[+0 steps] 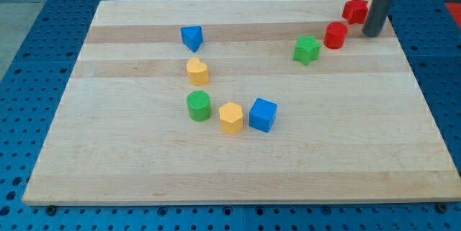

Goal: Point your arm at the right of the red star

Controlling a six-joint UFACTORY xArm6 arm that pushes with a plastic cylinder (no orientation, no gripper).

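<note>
The red star (354,9) lies near the top right corner of the wooden board (238,152). My tip (372,34) is on the board just to the right of and slightly below the star, close to it. The rod rises from there to the view's top edge. A red cylinder (336,35) sits just left of my tip, below the star.
A green star (307,49) lies left of the red cylinder. At the board's middle left are a blue triangle (191,37), a yellow heart (197,70), a green cylinder (199,106), a yellow hexagon (230,117) and a blue cube (263,114).
</note>
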